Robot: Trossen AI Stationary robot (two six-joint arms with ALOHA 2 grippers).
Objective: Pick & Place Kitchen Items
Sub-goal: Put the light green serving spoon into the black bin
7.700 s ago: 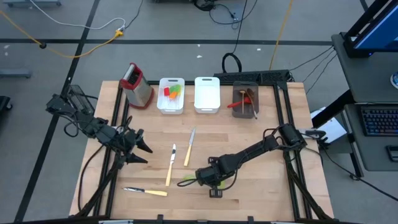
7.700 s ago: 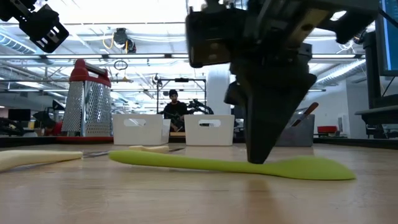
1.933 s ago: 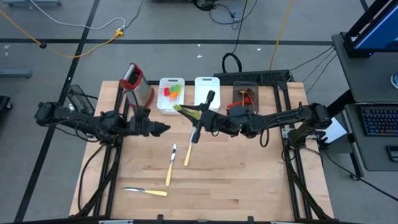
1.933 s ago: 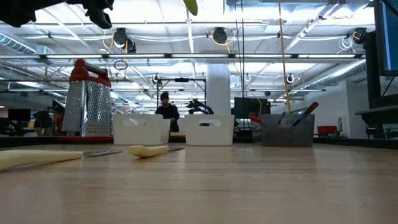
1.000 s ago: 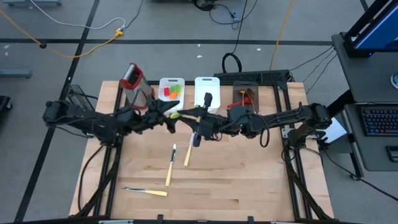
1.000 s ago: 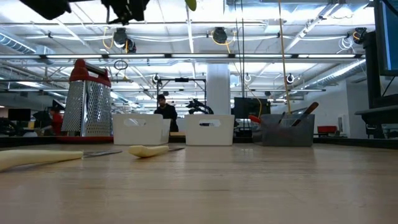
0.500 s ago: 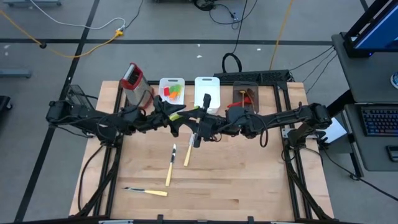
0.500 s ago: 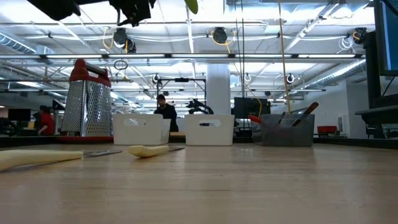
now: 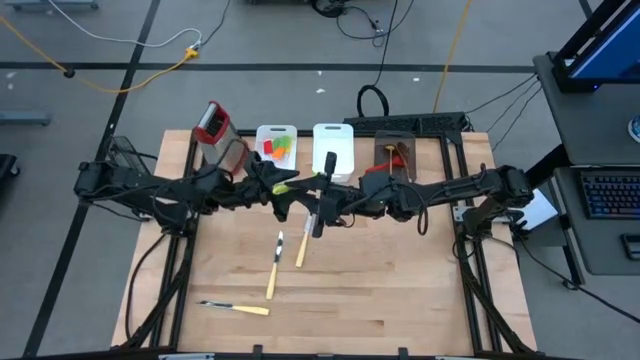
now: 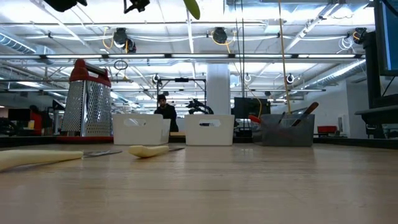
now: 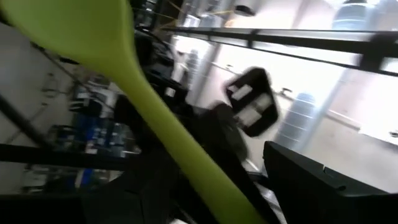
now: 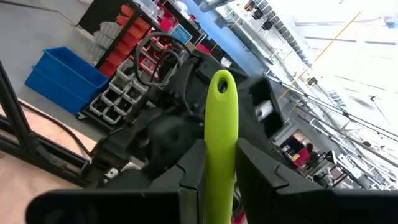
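Two hands meet in mid-air above the table's [image 9: 400, 290] far middle: the right hand [image 9: 322, 196] clamps the one green spoon [image 9: 300, 183] by its handle, while the left hand [image 9: 278, 190], fingers parted, flanks its bowl end. Three cream-handled knives [image 9: 272, 274] lie nearer; three bins [image 9: 333, 152] and one grater [image 9: 217, 133] line the far edge.

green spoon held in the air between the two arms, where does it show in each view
High view: the long green silicone spoon spans mid-table between the left gripper and right gripper, in front of the white bins.
Low view: only its tip at the top edge.
Left wrist view: it crosses diagonally, bowl up.
Right wrist view: its handle end with a hole rises between the jaws.
Shared landmark: the spoon itself; the steel box grater with red top links the high and low views.
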